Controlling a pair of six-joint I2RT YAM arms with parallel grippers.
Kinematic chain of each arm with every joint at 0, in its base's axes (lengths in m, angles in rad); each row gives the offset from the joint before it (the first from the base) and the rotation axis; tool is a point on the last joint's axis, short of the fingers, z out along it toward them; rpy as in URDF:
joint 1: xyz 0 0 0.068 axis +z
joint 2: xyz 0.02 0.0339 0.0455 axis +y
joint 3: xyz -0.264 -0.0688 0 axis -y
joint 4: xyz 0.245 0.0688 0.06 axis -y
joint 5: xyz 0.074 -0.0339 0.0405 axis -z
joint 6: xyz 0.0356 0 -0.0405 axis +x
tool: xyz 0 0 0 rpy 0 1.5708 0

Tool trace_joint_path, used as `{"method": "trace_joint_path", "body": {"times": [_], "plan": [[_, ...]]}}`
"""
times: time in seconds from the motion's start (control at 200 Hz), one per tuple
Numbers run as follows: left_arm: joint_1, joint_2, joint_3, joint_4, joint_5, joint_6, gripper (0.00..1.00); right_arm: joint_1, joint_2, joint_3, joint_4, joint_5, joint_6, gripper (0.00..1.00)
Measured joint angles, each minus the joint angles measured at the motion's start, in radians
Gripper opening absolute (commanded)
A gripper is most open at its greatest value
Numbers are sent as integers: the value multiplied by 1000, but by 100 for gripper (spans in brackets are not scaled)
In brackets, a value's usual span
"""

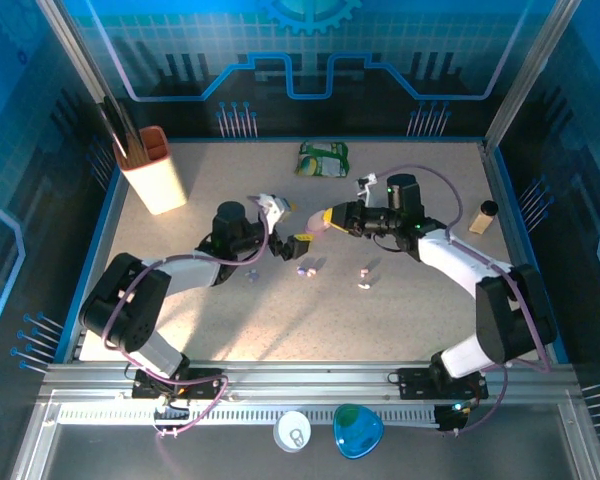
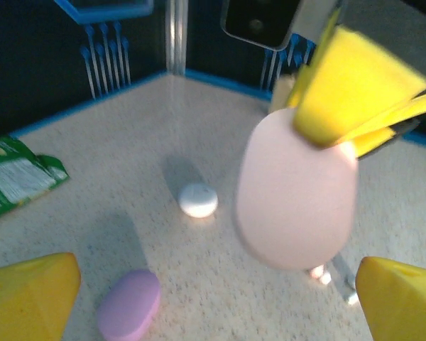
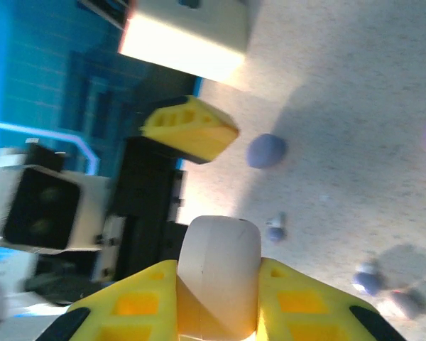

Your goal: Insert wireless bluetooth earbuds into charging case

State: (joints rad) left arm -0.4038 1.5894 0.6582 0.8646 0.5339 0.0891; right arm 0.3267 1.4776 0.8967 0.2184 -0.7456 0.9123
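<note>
My right gripper (image 1: 326, 219) is shut on a pinkish pebble-like charging case (image 1: 313, 224) and holds it above the table. In the right wrist view the case (image 3: 220, 273) sits pinched between the two yellow fingers of my right gripper (image 3: 219, 288), its lid seam closed. My left gripper (image 2: 220, 302) stands wide open just below the case (image 2: 296, 199), not touching it. Tiny earbuds (image 1: 305, 270) lie loose on the table, with another pair (image 1: 364, 277) to the right. Two pale buds (image 2: 319, 272) show under the case.
A white case (image 2: 198, 199) and a lilac case (image 2: 128, 304) rest on the table near my left gripper. A green packet (image 1: 322, 158) lies at the back, a tool holder (image 1: 152, 170) at back left, a small bottle (image 1: 483, 216) at right.
</note>
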Motion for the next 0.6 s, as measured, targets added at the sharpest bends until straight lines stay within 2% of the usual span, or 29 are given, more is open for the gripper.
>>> {"method": "trace_joint_path", "body": {"times": [0.115, 0.23, 0.45, 0.6], "plan": [[9, 23, -46, 244, 21, -111, 97, -1, -42, -56, 166, -29, 128, 18], [8, 53, -39, 383, 57, -167, 96, -1, -49, -95, 301, -45, 246, 18], [-27, 74, -19, 470, 75, -138, 96, -1, -70, -145, 472, -42, 428, 17], [-48, 101, 17, 489, 81, -108, 89, 2, -69, -161, 603, -26, 553, 17]]}}
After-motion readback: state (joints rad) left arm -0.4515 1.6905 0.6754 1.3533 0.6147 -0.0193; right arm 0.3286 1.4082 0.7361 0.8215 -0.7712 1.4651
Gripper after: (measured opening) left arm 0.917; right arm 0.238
